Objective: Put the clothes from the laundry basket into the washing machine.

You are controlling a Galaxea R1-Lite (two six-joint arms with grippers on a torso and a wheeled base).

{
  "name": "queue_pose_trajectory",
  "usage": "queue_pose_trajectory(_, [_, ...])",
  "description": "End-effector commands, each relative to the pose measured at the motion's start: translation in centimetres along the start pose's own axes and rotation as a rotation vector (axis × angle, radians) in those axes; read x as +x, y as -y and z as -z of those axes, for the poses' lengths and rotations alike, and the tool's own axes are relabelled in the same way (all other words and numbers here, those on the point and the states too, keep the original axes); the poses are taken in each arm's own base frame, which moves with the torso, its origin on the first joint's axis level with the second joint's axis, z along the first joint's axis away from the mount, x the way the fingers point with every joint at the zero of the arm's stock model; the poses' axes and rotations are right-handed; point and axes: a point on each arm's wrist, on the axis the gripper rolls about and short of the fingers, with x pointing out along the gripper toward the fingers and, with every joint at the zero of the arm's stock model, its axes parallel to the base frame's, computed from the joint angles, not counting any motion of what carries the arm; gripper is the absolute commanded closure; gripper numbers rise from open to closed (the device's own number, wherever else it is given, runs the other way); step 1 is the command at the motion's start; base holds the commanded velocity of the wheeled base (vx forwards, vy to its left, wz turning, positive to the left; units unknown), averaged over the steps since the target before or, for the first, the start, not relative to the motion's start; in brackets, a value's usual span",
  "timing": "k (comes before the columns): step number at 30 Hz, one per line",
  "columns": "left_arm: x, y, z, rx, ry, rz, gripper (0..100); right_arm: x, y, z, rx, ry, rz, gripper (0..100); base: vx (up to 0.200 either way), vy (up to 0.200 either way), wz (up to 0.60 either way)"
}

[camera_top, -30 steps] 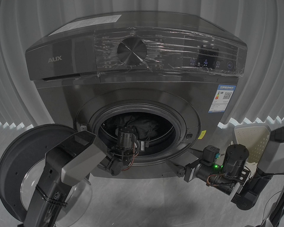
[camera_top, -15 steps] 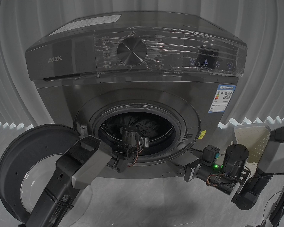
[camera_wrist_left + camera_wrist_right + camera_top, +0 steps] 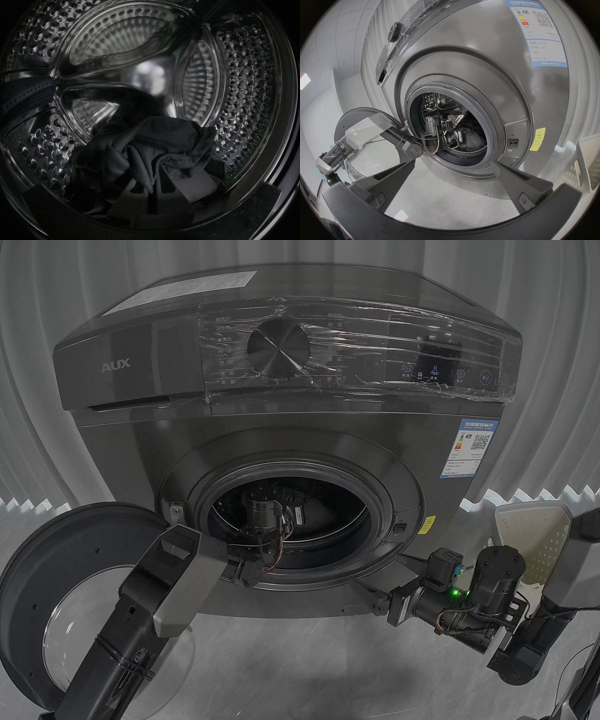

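Left gripper [image 3: 154, 197] has closed on clothes [image 3: 150, 147] in drum [image 3: 250, 78].

Floor [image 3: 312, 665], washing machine [image 3: 300, 421], laundry basket [image 3: 537, 534] standing

Black clothes [image 3: 150, 147], dimpled silver drum [image 3: 247, 93].

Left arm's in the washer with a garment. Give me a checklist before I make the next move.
1. door swung open: ok.
2. left gripper inside the drum: ok.
3. dark garment inside the drum: ok.
4. dark garment released by left gripper: no.
5. right gripper open, outside the drum: ok.
6. clothes left in laundry basket: cannot tell.
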Motion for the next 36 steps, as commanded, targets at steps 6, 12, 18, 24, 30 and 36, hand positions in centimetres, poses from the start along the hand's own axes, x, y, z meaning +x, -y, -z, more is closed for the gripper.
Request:
queue_pose_trajectory(6, [0.3, -0.8, 0.6, 0.003, -0.006, -0.016, 0, 0.1, -0.2, 0.1, -0.001, -0.004, -0.005, 0, 0.000, 0.000, 0.00])
queue_pose_trajectory(12, [0.0, 0.2, 0.1, -0.021, 0.008, 0.003, 0, 0.1, -0.1, 0.2, -0.001, -0.005, -0.005, 0, 0.000, 0.000, 0.00])
queue_pose_trajectory(18, [-2.2, 3.3, -2.5, -0.025, 0.010, 0.062, 0, 0.1, -0.1, 0.1, -0.001, -0.003, -0.004, 0, 0.000, 0.000, 0.00])
queue_pose_trajectory(24, [-5.9, 4.9, -3.0, 0.005, -0.084, 0.089, 0, 0.1, 0.1, 0.1, 0.000, -0.003, 0.001, 0, 0.000, 0.000, 0.00])
queue_pose_trajectory(30, [-9.4, 5.0, -4.1, 0.020, -0.103, 0.085, 0, 0.0, 0.0, -0.1, 0.000, 0.004, 0.001, 0, 0.000, 0.000, 0.00])
queue_pose_trajectory(36, [-13.6, 5.1, -5.4, 0.024, -0.112, 0.117, 0, 0.0, 0.1, -0.1, 0.000, 0.005, 0.003, 0, 0.000, 0.000, 0.00])
